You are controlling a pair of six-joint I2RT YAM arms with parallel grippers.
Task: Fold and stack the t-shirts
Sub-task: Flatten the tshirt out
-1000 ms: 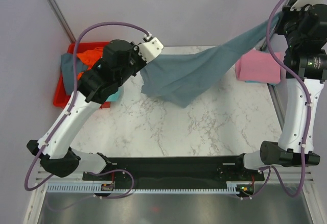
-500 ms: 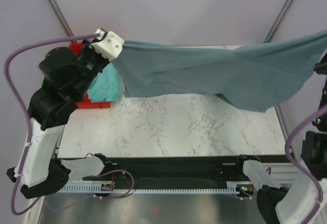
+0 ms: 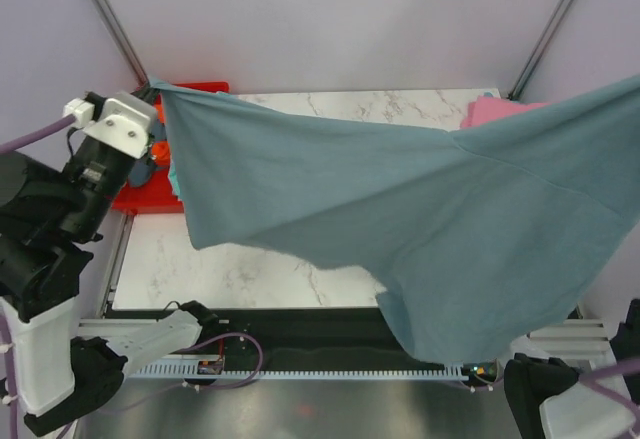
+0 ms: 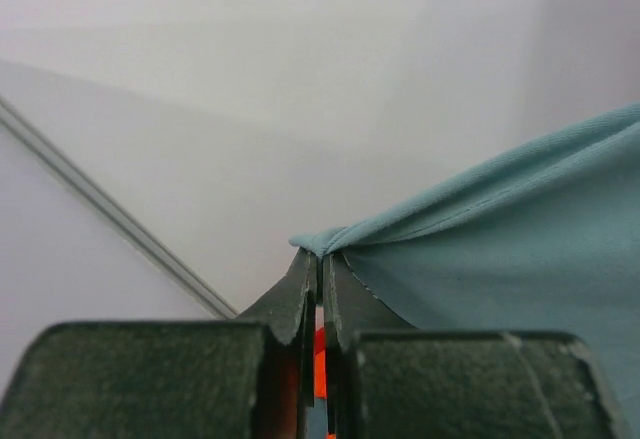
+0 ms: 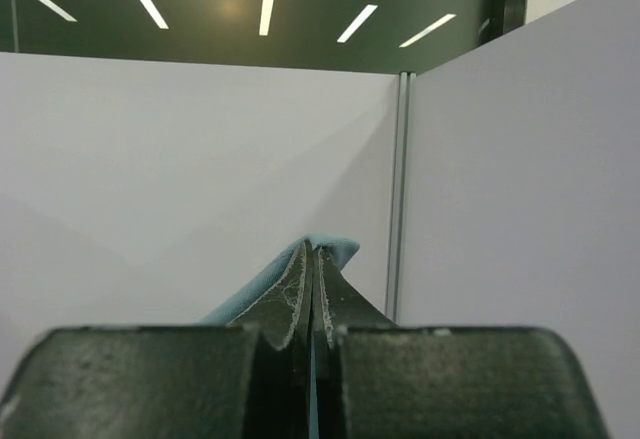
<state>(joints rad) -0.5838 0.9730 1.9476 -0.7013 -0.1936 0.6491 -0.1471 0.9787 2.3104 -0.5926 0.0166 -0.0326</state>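
The large slate blue-grey cloth t-shirt (image 3: 400, 209) is stretched crosswise, pinched at 1 end by the left gripper (image 4: 320, 261), at the other by the right gripper (image 5: 310, 254).

We see the blue-grey shirt (image 3: 400, 229) hanging spread wide in the air, upper edge taut left to right, one corner sagging nearward. The pink shirt (image 3: 488, 111) lies at the far right corner of the counter (image 3: 200, 274), partly hidden behind it.

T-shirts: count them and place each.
5: grey-blue shirt spread in the air; pink shirt, far right corner; orange shirt, teal shirt and another grey-blue shirt at the red bin. More may be hidden.
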